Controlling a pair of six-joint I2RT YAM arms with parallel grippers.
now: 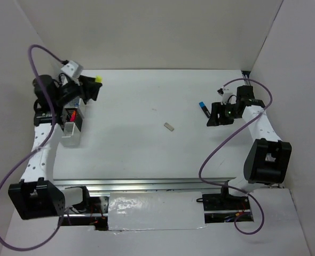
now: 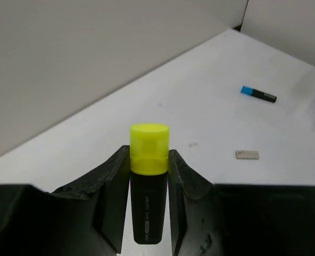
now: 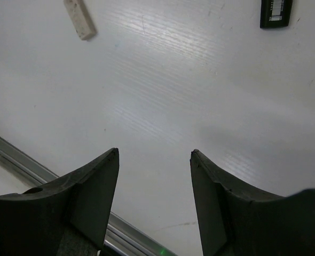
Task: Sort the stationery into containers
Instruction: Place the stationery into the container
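The left gripper (image 2: 149,165) squeezes the yellow highlighter (image 2: 149,144), up near the cups (image 1: 72,125). The right gripper (image 3: 154,170) is open over the desk (image 3: 163,80). The blue highlighter (image 1: 203,108) lies just beside it, the eraser (image 1: 170,126) farther off.

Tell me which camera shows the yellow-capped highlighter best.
The left wrist view: the yellow-capped highlighter fills the centre, cap and black body sharp, clamped in the left gripper. The top external view shows only its small yellow cap at far left. The right wrist view misses it.
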